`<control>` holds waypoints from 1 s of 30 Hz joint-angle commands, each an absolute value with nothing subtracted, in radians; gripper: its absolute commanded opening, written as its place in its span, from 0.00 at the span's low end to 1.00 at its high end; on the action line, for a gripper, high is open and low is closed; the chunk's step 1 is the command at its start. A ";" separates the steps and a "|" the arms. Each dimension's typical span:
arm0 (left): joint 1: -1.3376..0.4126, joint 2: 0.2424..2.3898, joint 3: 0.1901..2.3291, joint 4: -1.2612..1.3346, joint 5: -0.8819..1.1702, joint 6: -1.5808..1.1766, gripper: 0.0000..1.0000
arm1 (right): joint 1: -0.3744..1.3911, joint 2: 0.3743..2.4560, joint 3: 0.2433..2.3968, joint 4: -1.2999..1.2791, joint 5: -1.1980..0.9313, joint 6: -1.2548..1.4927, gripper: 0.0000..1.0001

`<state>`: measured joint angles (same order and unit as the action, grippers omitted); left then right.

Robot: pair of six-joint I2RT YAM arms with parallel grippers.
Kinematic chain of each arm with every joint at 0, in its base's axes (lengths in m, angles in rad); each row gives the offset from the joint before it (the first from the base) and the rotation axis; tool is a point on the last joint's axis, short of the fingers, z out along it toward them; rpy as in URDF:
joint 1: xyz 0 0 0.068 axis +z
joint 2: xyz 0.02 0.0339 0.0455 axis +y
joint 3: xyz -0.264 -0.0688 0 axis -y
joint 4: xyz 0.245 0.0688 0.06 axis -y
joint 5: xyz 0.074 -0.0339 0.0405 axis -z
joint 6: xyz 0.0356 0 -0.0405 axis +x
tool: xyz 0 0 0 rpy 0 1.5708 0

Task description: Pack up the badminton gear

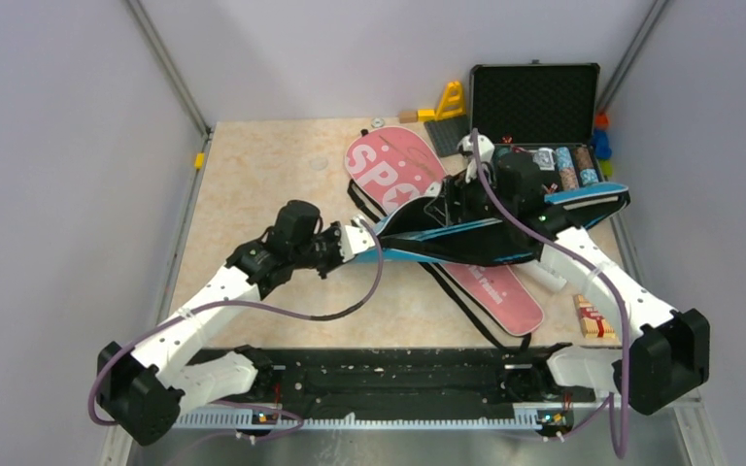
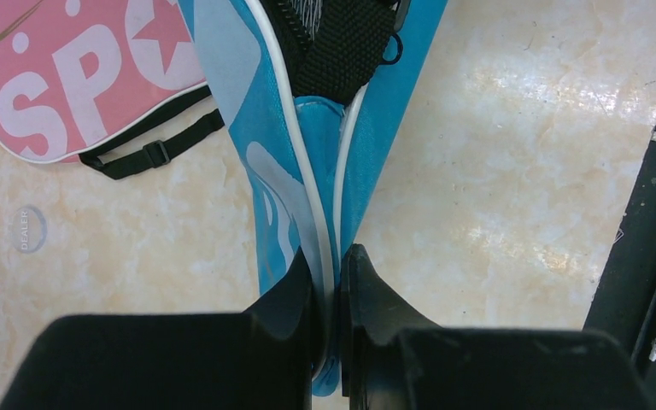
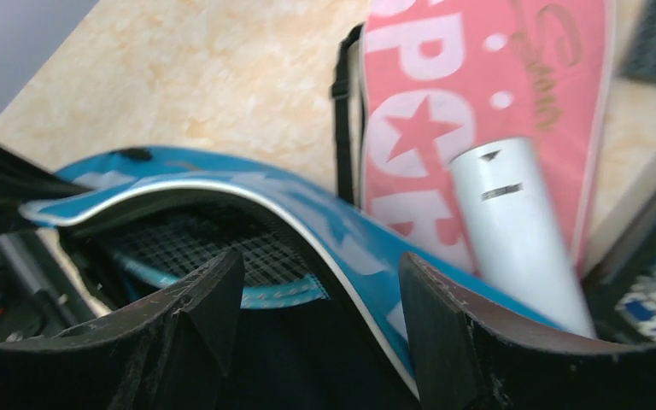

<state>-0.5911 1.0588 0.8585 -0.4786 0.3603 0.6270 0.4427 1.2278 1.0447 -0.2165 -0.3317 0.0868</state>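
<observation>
Left fingers [image 2: 295, 299] are being pressed shut on the blue cover [image 2: 273, 171], while right fingers [image 3: 213, 299] are being held partly open.

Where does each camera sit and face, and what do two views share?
Top external: above and behind, facing down at the table; left arm, right arm show.
Left wrist: on that wrist, facing along the left hand, shut on the blue cover.
Right wrist: facing the blue cover's mouth past the open right hand.
Shared: pink cover.

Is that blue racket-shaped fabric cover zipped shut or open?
Open. In the right wrist view the white-piped edge of the blue racket-shaped cover arches up, and black mesh shows in the gap beneath.
</observation>
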 commanded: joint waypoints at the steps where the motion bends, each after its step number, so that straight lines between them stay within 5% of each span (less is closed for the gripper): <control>1: -0.596 1.078 0.920 -0.390 0.366 0.574 0.00 | 0.491 1.211 0.992 -0.226 -0.466 0.194 0.66; 15: -0.600 1.092 0.916 -0.371 0.363 0.593 0.00 | 0.686 1.291 0.965 -0.122 -0.410 0.160 0.63; 30: -0.605 1.082 0.900 -0.371 0.331 0.614 0.00 | 0.809 1.221 1.140 -0.377 0.090 0.061 0.66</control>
<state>-0.6060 1.0878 0.8772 -0.4770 0.3344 0.6567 0.7784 1.2827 1.0584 -0.3428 -0.0189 0.0765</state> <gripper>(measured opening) 0.123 0.658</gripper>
